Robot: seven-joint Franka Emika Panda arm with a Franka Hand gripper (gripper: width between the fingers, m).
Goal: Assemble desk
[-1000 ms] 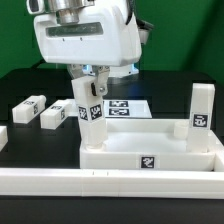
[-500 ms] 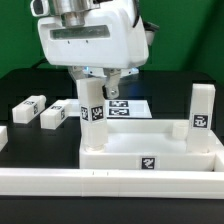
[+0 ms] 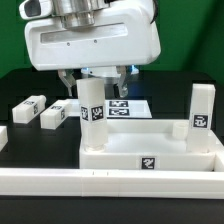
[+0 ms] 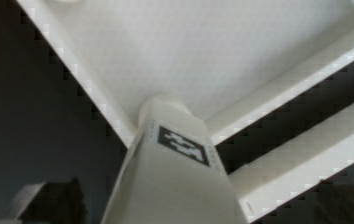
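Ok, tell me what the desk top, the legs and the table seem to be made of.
Desk top: probably hard plastic, plain white, matte; thick even walls, no grain. Legs: the same white plastic look, with black-and-white tags on them. Table: black and dull, perhaps cloth or a mat; cannot tell which.

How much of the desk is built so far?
About halfway, it seems. Done: the left leg and right leg, by the exterior view, stand upright on the desk top. In hand: nothing; the gripper is open around the left leg. Left: two loose legs lying on the table.
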